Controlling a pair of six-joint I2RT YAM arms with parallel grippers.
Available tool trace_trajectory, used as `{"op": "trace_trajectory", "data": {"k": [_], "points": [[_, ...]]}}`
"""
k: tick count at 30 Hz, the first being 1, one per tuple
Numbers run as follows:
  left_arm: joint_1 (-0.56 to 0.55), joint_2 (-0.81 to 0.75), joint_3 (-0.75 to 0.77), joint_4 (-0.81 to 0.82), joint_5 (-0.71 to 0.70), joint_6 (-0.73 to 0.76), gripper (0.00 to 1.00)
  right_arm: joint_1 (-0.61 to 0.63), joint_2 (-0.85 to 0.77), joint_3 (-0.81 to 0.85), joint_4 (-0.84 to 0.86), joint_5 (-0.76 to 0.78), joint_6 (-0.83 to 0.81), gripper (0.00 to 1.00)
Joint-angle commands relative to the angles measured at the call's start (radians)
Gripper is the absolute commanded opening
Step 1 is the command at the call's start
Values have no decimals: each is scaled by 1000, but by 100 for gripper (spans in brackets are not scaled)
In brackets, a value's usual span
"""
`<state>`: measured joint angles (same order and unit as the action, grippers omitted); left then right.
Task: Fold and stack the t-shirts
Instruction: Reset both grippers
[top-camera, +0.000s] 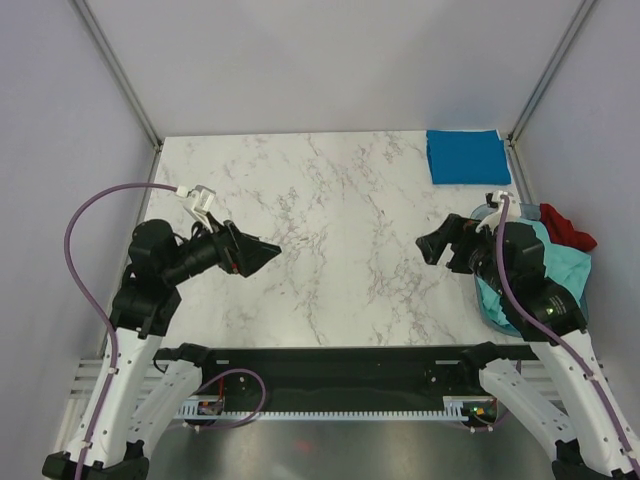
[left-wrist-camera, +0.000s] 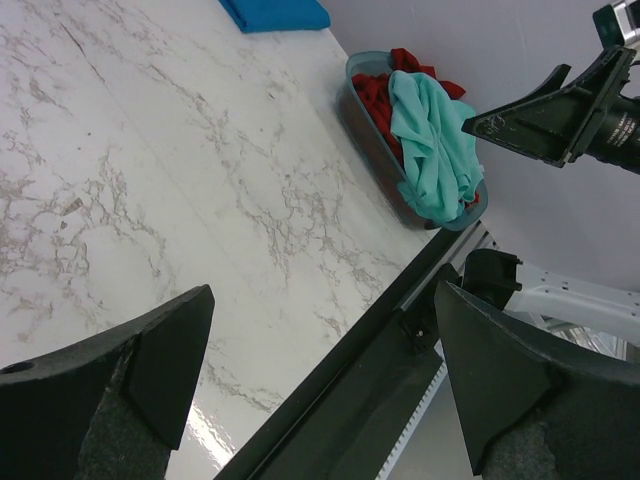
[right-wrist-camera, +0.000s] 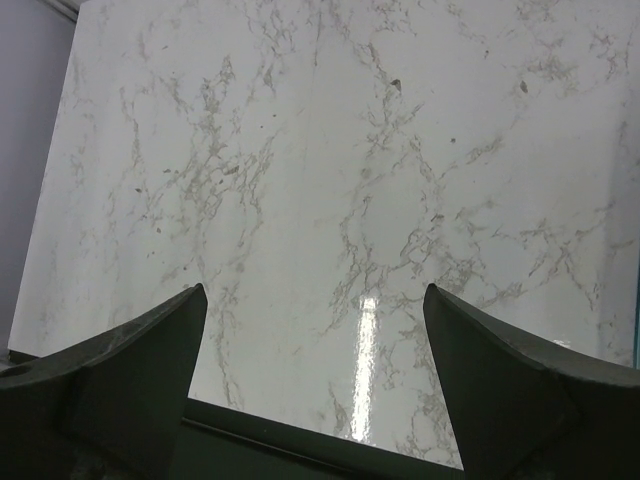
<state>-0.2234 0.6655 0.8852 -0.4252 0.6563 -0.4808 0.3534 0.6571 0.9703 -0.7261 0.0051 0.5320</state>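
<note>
White marble surface (top-camera: 330, 220): blue t-shirt (top-camera: 463, 156) folded flat in far right corner. Crumpled mint-teal t-shirt (left-wrist-camera: 430, 140) and red t-shirt (left-wrist-camera: 375, 92) piled in basket (left-wrist-camera: 368, 132) at right edge. Both left claw (top-camera: 268, 252) and right claw (top-camera: 432, 248) spread wide, holding nothing.

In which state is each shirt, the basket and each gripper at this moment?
basket: upright, holds two shirts
mint-teal t-shirt: crumpled, in basket, on top
red t-shirt: crumpled, in basket, partly covered
blue t-shirt: folded flat, outside basket
left gripper: open, empty
right gripper: open, empty
</note>
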Motion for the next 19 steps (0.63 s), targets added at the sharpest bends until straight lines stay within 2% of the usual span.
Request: {"op": "trace_trajectory", "data": {"k": [1, 19], "points": [[-2, -17, -15, 14, 17, -31, 100, -1, 16, -8, -10, 12, 36, 98], [-4, -23, -29, 9, 16, -21, 99, -2, 10, -31, 16, -4, 56, 98]]}}
